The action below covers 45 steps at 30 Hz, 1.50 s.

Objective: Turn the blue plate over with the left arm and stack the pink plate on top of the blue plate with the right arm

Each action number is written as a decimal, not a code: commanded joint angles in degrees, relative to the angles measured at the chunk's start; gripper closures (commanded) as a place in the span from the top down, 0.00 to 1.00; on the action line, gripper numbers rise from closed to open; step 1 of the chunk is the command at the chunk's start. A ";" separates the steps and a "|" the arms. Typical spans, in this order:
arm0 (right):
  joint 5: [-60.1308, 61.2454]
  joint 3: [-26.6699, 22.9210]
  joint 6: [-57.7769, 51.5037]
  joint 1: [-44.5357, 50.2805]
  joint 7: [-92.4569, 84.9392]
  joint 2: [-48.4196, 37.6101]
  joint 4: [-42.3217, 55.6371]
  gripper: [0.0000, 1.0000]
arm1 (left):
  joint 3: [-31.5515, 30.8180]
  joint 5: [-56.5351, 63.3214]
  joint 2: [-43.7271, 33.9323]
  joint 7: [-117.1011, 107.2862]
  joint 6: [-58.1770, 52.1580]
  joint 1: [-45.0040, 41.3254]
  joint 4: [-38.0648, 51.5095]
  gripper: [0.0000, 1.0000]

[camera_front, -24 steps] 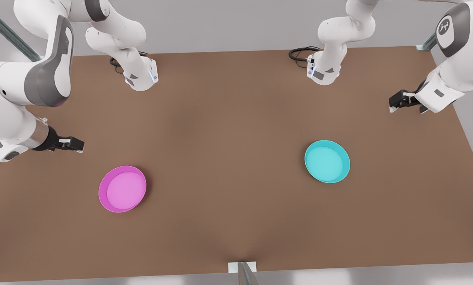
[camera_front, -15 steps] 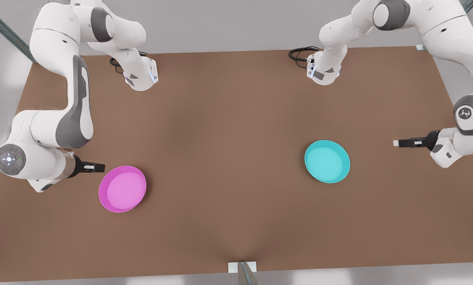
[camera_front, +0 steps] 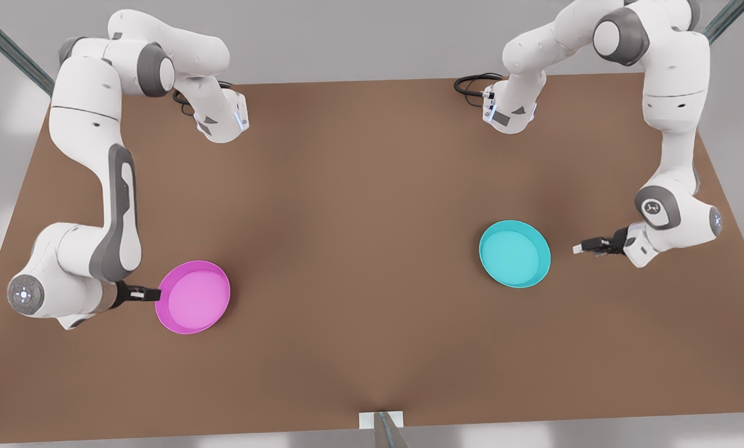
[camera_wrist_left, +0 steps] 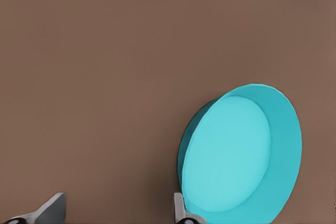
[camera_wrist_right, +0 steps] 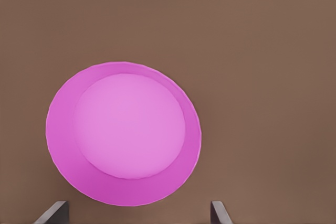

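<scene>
The blue plate (camera_front: 514,254) lies right side up on the brown table, toward the front view's right. My left gripper (camera_front: 580,248) hovers low just beyond its rim on that side, open and pointing at it. In the left wrist view the blue plate (camera_wrist_left: 236,161) sits ahead of one fingertip (camera_wrist_left: 181,211), with the left gripper (camera_wrist_left: 118,214) holding nothing. The pink plate (camera_front: 193,297) lies right side up at the front view's left. My right gripper (camera_front: 151,292) is at its outer rim, open. In the right wrist view the pink plate (camera_wrist_right: 126,129) lies just ahead of the right gripper (camera_wrist_right: 136,216).
Both arm bases (camera_front: 223,118) (camera_front: 509,112) stand at the table's back edge, with black cables beside them. A metal post (camera_front: 381,426) rises at the middle of the front edge. Bare table (camera_front: 359,249) stretches between the two plates.
Both arms have swung down and forward. The right gripper has closed in on the pink plate's rim, and the left gripper has moved toward the blue plate. Neither plate has moved.
</scene>
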 commanded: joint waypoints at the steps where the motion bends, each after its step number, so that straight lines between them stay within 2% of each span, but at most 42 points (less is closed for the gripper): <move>1: 2.44 -0.03 1.87 -0.52 -11.17 0.94 0.01 1.00 | -0.01 -4.95 -0.05 20.90 7.28 -0.98 -0.88 1.00; 5: 2.88 -0.03 4.77 -2.11 -15.92 5.08 0.10 1.00 | -0.01 -6.09 1.18 19.84 7.11 -3.09 -0.96 1.00; 12: 15.36 0.06 4.51 -5.80 -18.38 6.22 -0.16 1.00 | -0.27 -6.88 3.73 17.56 6.23 -6.07 -1.05 1.00; 18: 11.85 -0.12 5.65 -5.53 -21.02 6.31 -1.22 1.00 | -0.54 -6.88 5.14 17.47 4.91 -6.51 -1.05 1.00; 19: 10.79 -0.12 6.36 -5.45 -21.19 6.40 -1.30 1.00 | -0.54 -6.88 5.32 17.47 4.65 -6.86 -0.96 0.97; 23: 8.51 -0.12 6.97 -5.80 -22.69 6.57 -1.83 1.00 | -0.54 -6.88 5.67 17.47 4.56 -6.95 -0.96 0.65; 28: 8.15 -0.12 9.17 -6.15 -25.23 8.50 -2.18 1.00 | -0.45 -6.88 6.11 17.47 4.56 -7.30 -0.96 0.55; 32: 11.23 -0.03 12.07 -6.94 -24.88 10.26 -2.36 1.00 | -0.45 -6.71 6.11 17.47 4.56 -7.30 -0.88 0.26; 33: 11.23 -0.03 12.16 -6.94 -24.97 10.26 -2.27 1.00 | -0.45 -6.53 6.11 17.56 4.47 -7.30 -0.88 0.22; 43: 13.34 0.06 12.33 -6.85 -25.06 10.79 -2.36 1.00 | -0.36 -5.83 3.47 14.75 3.59 -7.57 -0.17 0.21; 45: 13.34 0.06 12.33 -6.85 -25.06 10.79 -2.36 1.00 | -0.27 -2.41 2.77 9.83 3.51 -8.62 1.49 0.21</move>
